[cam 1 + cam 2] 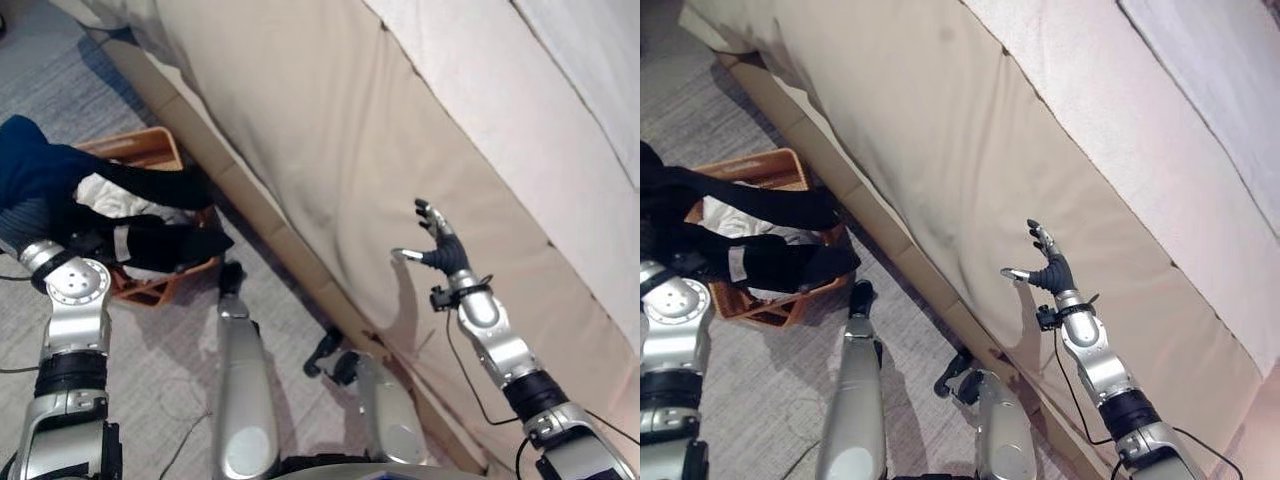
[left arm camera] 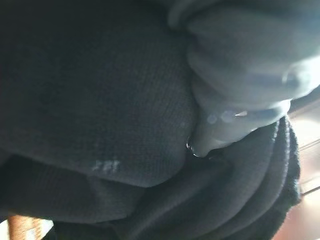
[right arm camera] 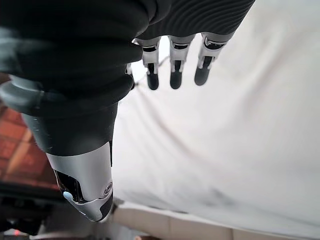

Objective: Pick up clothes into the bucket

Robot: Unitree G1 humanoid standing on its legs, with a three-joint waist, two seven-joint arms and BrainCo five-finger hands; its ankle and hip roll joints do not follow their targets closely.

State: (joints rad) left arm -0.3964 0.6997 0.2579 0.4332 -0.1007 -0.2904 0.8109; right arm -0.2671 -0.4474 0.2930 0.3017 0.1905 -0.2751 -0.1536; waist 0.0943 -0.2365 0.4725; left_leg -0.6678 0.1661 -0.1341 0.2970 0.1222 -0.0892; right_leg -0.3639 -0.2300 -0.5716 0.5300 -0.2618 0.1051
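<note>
A large beige bed (image 1: 330, 130) with a pale sheet is seen running diagonally across the scene, its side panel dropping to a grey carpeted floor (image 1: 170, 350). Against the foot of that side, an orange basket (image 1: 140, 148) is set on the floor, serving as the bucket of the task. White cloth (image 1: 110, 195) is seen lying inside it.

Over the basket, dark clothes (image 1: 150, 215) are draped: a black garment sprawls across the rim and partly over the near edge, and a navy part is bunched up above the left arm. The left hand is buried in this fabric, so it cannot be told whether its fingers are curled round the cloth or slack; in the left wrist view, folds of the dark knit (image 2: 100, 100) are pressed close to the camera.

The right hand (image 1: 440, 245) is held up well apart from the basket, in front of the side of the bed, with the fingers (image 3: 174, 70) spread wide and nothing held.

The load is judged to be only partly in. If it is released now, the part hanging over the near rim could drag the rest out onto the floor. The cloth could also snag on the hidden fingers and be lifted back out when the arm is withdrawn.
</note>
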